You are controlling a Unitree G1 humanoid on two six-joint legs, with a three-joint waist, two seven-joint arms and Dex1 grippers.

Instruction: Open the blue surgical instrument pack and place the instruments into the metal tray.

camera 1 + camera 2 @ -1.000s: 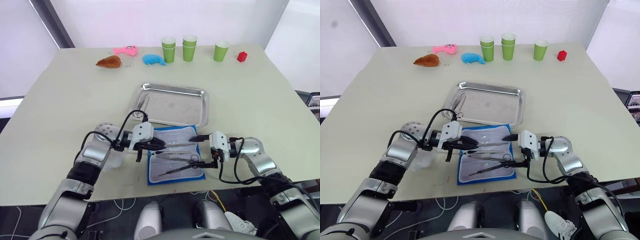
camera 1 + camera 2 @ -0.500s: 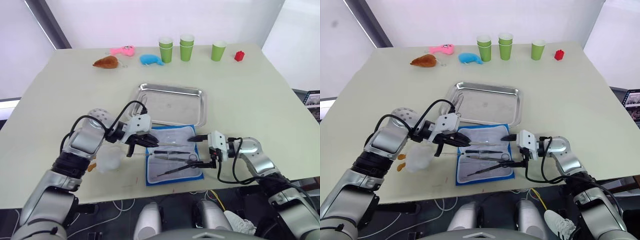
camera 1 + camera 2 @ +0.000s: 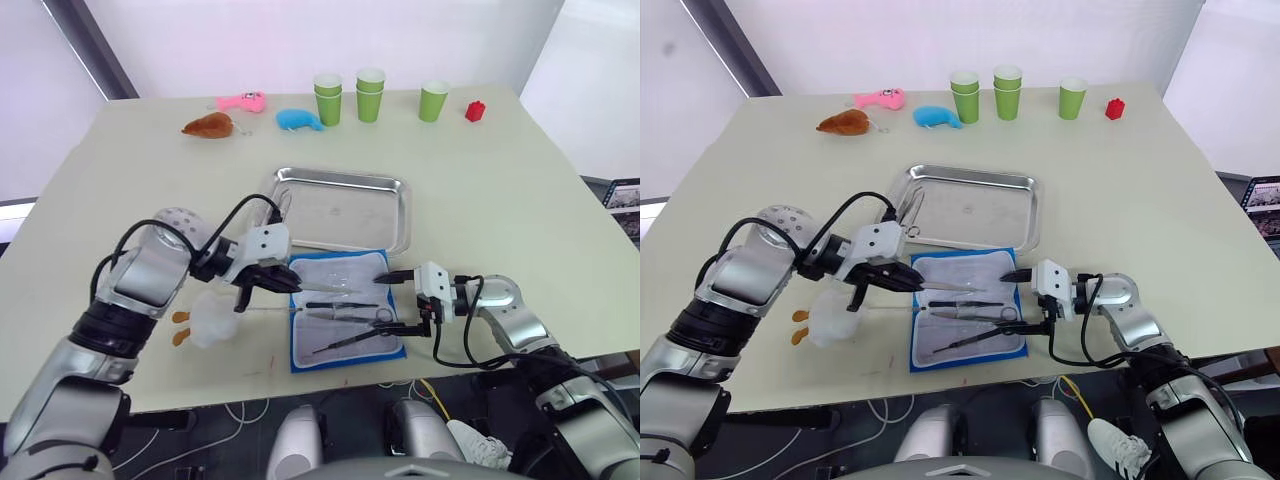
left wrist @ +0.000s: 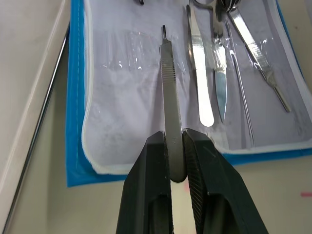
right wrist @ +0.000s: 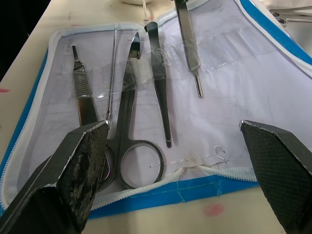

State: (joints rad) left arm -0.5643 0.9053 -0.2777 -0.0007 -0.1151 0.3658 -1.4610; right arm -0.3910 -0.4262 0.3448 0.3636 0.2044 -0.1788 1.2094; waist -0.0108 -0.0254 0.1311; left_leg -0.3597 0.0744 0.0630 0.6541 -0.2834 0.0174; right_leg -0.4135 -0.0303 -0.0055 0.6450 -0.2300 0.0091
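Pale and broad, the bench (image 3: 520, 190) carries everything: green cups, a red block and plush toys far beyond both claws, and the task's things close in. Beyond the left claw (image 3: 292, 287) lies the metal tray (image 3: 345, 209), its long side running across the claw's reach and already holding one ring-handled instrument at its left end. Directly under and ahead of the same claw, touching the tray's near rim, the blue surgical instrument pack (image 3: 345, 315) lies open with its pale lining up.

That left claw is clamped on a slim flat-handled instrument (image 4: 168, 92), which looks like a scalpel handle; the piece juts straight forward along the fingers, its long axis crossing the pack toward the right claw (image 3: 398, 300), and it appears lifted clear of the lining. The tray therefore sits to the far side of the held piece, roughly square to its length, so the carry probably calls for a swing away from the pack and over the rim.

Opposite, the right claw hovers at the pack's right edge with its fingers spread wide and empty. Between those fingers and beyond them rest the remaining instruments (image 5: 131, 87): scissors, forceps and a thin probe, lying roughly parallel, ring handles nearest that claw.
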